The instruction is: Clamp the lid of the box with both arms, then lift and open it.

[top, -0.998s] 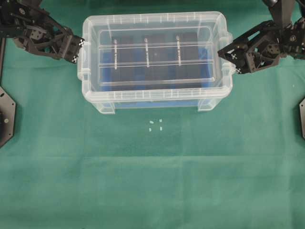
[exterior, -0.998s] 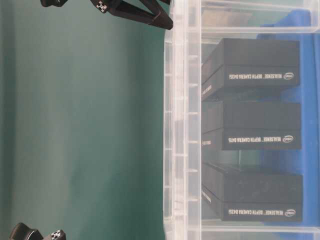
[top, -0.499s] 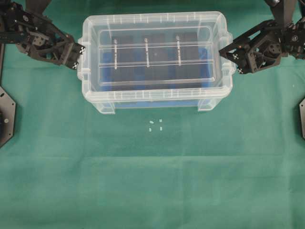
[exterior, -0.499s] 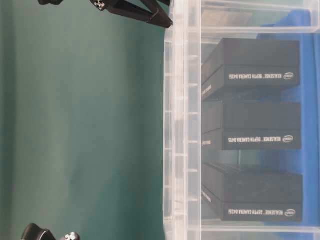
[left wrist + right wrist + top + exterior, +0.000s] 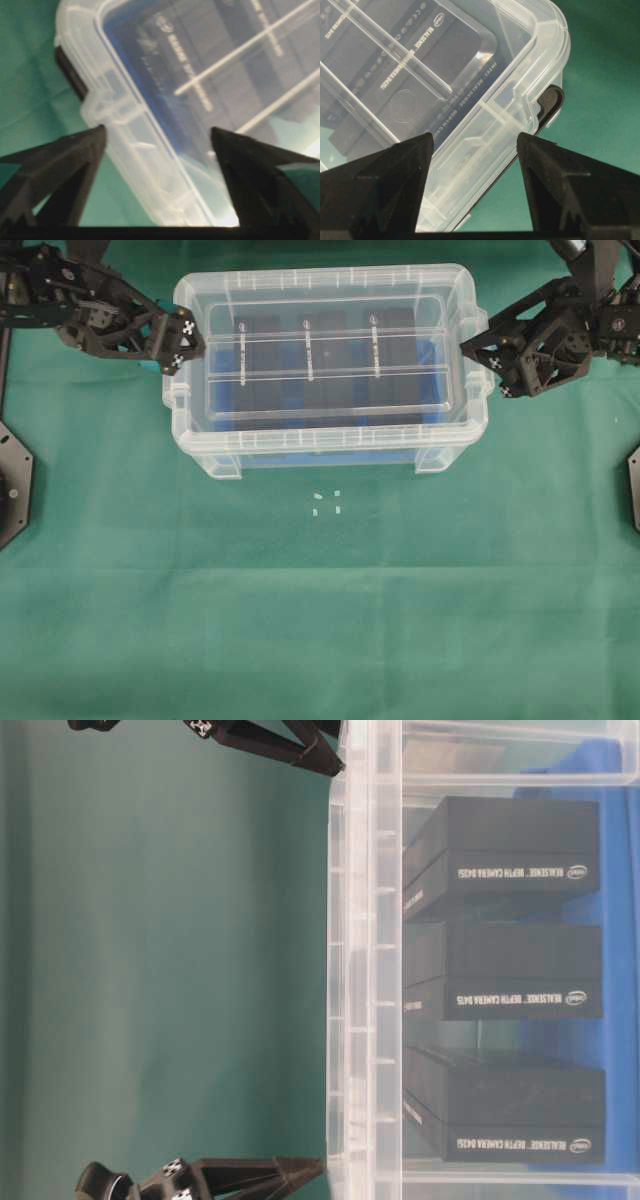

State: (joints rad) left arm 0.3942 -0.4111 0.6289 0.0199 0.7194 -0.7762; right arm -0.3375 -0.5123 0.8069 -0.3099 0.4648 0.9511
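Observation:
The clear lid [image 5: 320,360] lies closed on the clear box [image 5: 330,452], which holds three black blocks [image 5: 520,970] on a blue bottom. My left gripper [image 5: 180,343] is open wide at the box's left end; in the left wrist view [image 5: 158,130] the lid's rim [image 5: 125,150] runs between its fingers without touching them. At the right end my right gripper [image 5: 482,368] is open too, and the right wrist view [image 5: 475,136] shows the lid's corner rim [image 5: 495,125] between its fingers. The table-level view catches one finger [image 5: 290,1172] of the left gripper and one finger [image 5: 300,755] of the right against the box wall [image 5: 365,970].
Green cloth [image 5: 320,620] covers the table. A few small white marks [image 5: 326,502] sit in front of the box. Black base plates show at the left edge [image 5: 12,485] and the right edge [image 5: 634,485].
My left gripper went from shut to wide open and moved right, up to the box's left end. The right gripper shifted only slightly and stayed open.

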